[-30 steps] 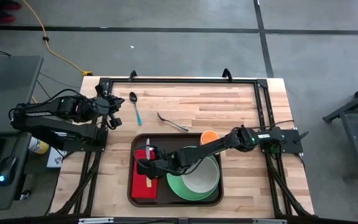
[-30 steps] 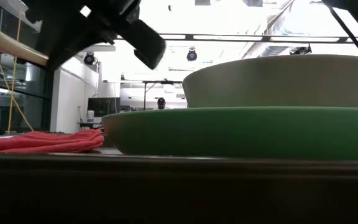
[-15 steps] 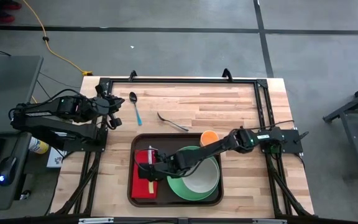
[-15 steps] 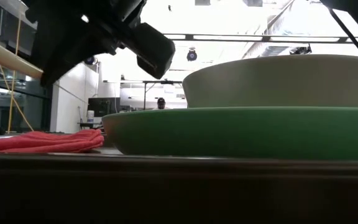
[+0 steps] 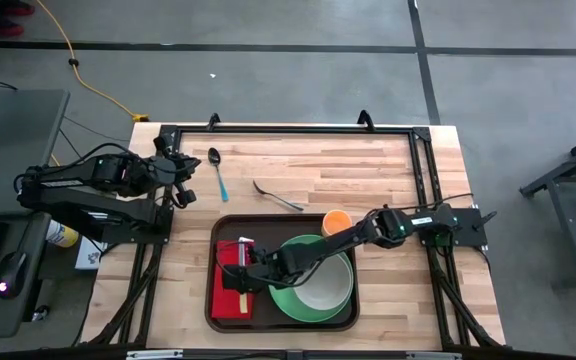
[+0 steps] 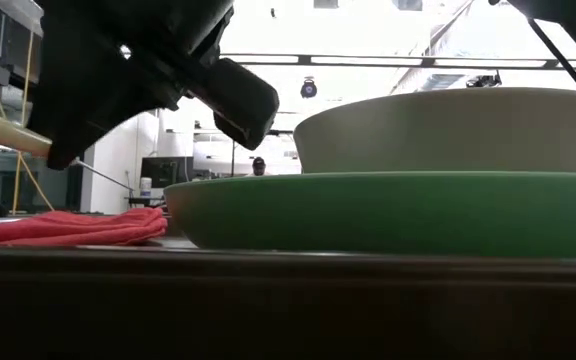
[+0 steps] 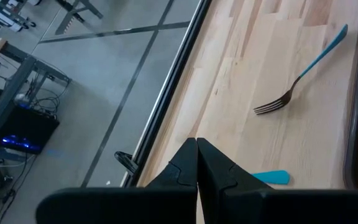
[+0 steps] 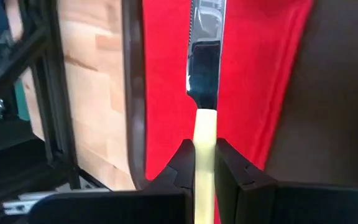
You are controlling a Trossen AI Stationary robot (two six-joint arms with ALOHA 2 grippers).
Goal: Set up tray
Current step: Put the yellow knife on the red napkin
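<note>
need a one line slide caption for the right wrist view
Right gripper shut on a cream-handled knife, holding it over the red napkin inside the dark tray.

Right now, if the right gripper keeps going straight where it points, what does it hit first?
Probably the red napkin in the tray. The right gripper is shut on a knife whose blade extends over it; height is unclear.

Both robot arms were black and made of thick round parts joined together. The right arm (image 5: 388, 226) had a small white label near its base, and thin black cables looped over the left arm (image 5: 88, 175). Each hand ended in two flat black fingers (image 8: 179, 163) with angled tips.
</note>
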